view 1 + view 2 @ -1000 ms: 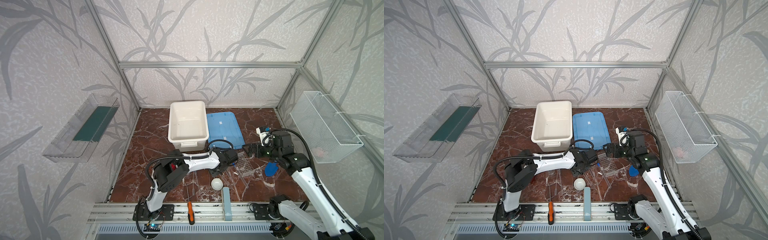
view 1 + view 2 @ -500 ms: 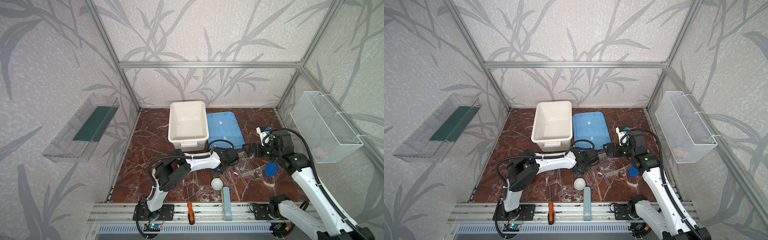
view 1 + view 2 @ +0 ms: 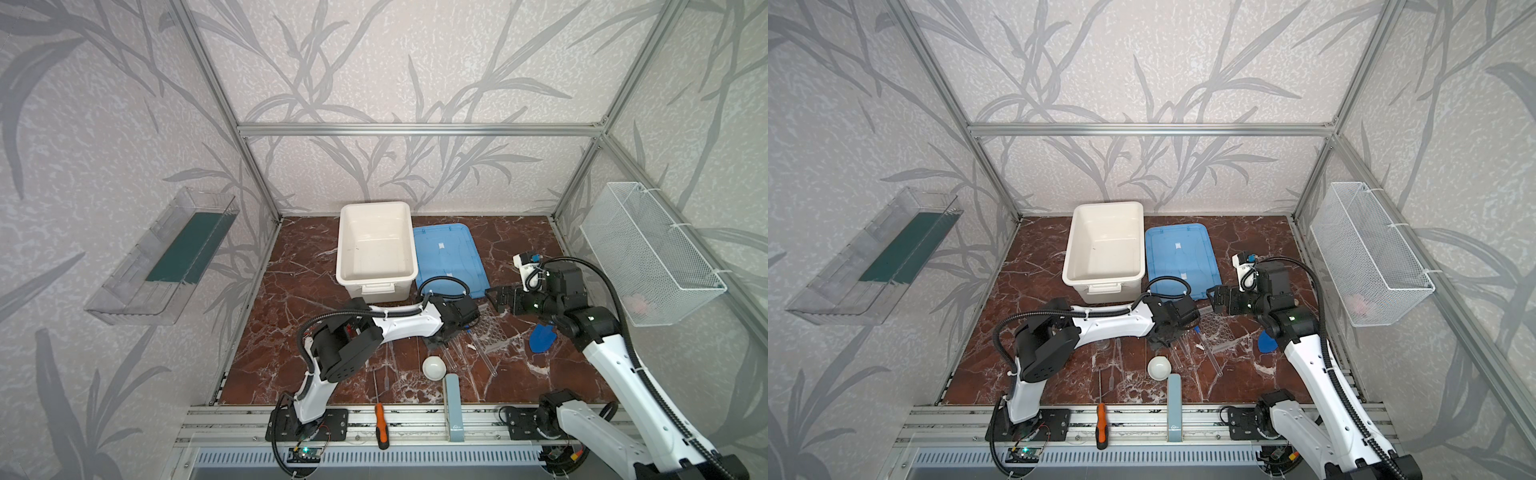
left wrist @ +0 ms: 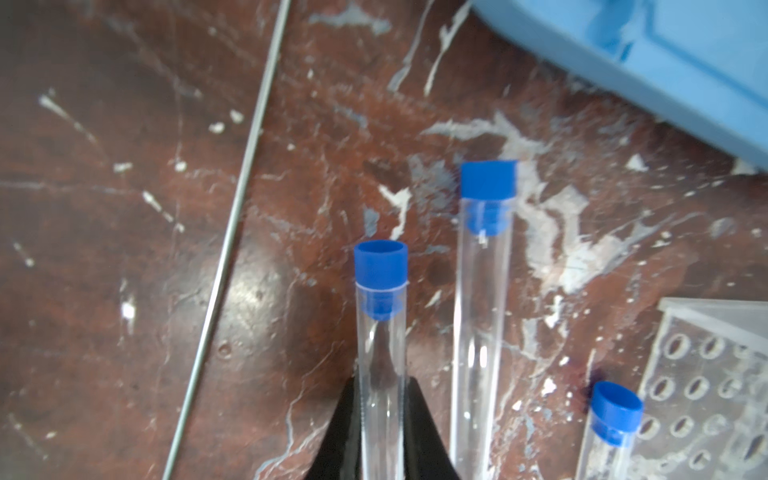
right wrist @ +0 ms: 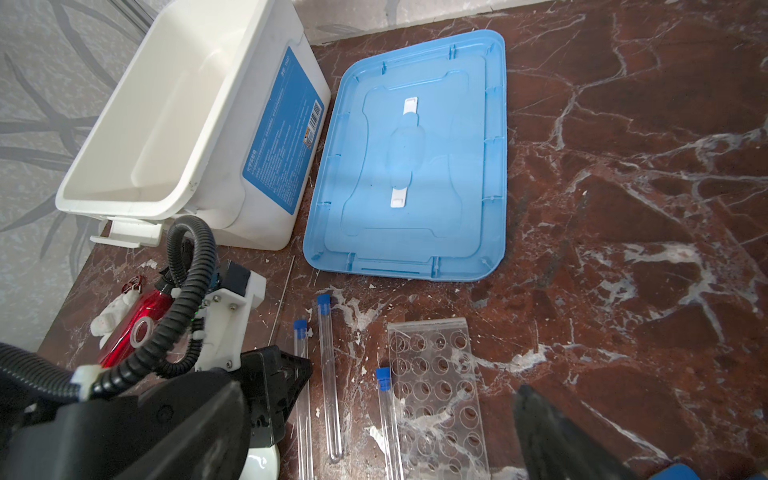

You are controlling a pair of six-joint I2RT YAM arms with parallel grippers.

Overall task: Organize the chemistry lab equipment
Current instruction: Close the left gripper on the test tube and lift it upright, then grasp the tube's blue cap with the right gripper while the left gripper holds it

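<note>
Beside the empty clear rack (image 5: 436,374) on the desk (image 5: 623,208), the left claw (image 4: 381,386) is clamped round one blue-capped tube (image 4: 380,324) near its cap, the right claw (image 3: 494,300) hangs wide open, and two more tubes (image 5: 328,374) and the white dish (image 3: 434,367) lie loose, so sorting looks barely begun.

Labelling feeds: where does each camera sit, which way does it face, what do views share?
Top views: high in front, facing down on the marbled table; both arms show.
Left wrist: faces down past the left gripper, shut on a clear blue-capped tube.
Right wrist: faces the white plastic bin; left arm, own finger show.
Both wrists share the clear holed rack.
</note>
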